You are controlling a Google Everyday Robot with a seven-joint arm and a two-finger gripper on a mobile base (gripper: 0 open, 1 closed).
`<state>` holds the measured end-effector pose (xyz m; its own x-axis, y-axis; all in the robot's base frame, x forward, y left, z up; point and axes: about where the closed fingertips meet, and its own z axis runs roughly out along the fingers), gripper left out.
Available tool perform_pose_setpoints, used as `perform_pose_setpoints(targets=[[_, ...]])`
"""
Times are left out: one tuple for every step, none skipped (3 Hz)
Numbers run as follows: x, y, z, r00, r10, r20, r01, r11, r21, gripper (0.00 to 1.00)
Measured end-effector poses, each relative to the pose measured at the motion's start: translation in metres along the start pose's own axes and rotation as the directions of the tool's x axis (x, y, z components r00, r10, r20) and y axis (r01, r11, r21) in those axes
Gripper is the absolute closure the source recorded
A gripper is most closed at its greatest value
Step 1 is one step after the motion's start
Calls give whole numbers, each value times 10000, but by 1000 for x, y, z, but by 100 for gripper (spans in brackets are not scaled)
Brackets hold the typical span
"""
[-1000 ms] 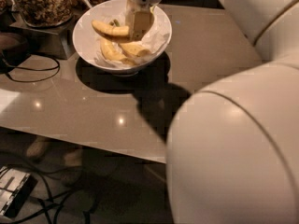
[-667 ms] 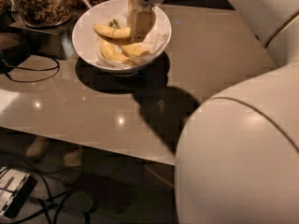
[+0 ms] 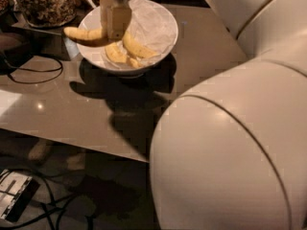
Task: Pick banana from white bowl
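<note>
The white bowl (image 3: 160, 37) stands at the back of the table, lined with crumpled white paper. My gripper (image 3: 114, 27) hangs over the bowl's left side and is shut on the banana (image 3: 82, 35). The banana is lifted above the rim and sticks out to the left past the bowl's edge. Two other yellow bananas (image 3: 136, 48) lie inside the bowl on the paper, below and right of the gripper.
A glass jar of brown granola (image 3: 42, 5) stands at the back left. A dark cable (image 3: 33, 72) loops on the table's left side. My large white arm (image 3: 230, 143) fills the right half. The table's front edge (image 3: 86, 145) runs diagonally, with floor and cables below.
The gripper has moved left with the banana in it. The banana now hangs above the left rim. The view has not shifted, and the bowl sits where it was.
</note>
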<state>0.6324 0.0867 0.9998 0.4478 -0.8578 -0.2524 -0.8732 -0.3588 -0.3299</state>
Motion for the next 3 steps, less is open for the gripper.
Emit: perform_pose_setpoints(targets=[[-46, -5, 11, 9906, -1334, 309, 1349, 9896, -507, 100], [-50, -5, 11, 9890, -1440, 332, 1456, 9880, -521, 100], [-57, -7, 20, 9866, -1573, 433, 1595, 9858, -522, 100]])
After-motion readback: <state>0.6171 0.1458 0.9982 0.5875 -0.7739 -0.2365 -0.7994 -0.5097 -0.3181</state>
